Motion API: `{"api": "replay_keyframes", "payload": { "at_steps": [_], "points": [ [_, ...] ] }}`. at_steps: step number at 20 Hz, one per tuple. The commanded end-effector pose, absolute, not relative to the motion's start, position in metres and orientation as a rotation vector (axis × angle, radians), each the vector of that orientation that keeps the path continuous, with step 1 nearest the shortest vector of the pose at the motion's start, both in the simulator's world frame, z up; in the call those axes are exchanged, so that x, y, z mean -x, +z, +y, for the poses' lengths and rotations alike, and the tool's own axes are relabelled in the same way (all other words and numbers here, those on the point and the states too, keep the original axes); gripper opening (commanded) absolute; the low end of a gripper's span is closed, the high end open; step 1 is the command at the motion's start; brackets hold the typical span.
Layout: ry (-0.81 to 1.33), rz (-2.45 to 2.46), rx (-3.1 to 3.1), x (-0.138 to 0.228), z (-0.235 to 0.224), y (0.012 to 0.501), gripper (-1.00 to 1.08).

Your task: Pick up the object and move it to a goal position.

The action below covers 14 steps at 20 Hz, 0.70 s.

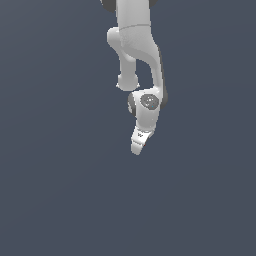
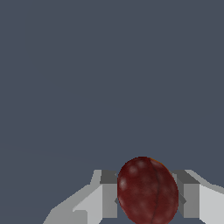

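Observation:
The object (image 2: 148, 191) is a dark red roundish ball with faint pale specks. In the wrist view it sits between the two grey finger pads (image 2: 109, 194), which press on it from both sides. My gripper (image 2: 147, 197) is shut on it. In the exterior view the white arm hangs down from the top and the gripper (image 1: 136, 147) points downward over the plain grey surface; the object is hidden behind the fingers there.
A uniform dark grey surface (image 1: 60, 190) fills both views. Nothing else shows besides the arm's white links (image 1: 135, 45).

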<state>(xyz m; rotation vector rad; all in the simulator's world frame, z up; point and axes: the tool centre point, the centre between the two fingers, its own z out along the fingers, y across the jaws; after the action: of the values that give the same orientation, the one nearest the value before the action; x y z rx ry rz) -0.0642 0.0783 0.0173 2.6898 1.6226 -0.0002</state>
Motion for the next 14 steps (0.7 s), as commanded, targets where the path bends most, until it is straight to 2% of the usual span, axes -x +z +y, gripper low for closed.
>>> {"api": "replay_keyframes", "payload": {
  "at_steps": [1, 14],
  "points": [
    [0.0, 1.623, -2.69, 0.0643, 0.0784, 0.0168, -1.0],
    [0.001, 1.622, -2.69, 0.0652, 0.0733, 0.0252, -1.0]
  ]
}}
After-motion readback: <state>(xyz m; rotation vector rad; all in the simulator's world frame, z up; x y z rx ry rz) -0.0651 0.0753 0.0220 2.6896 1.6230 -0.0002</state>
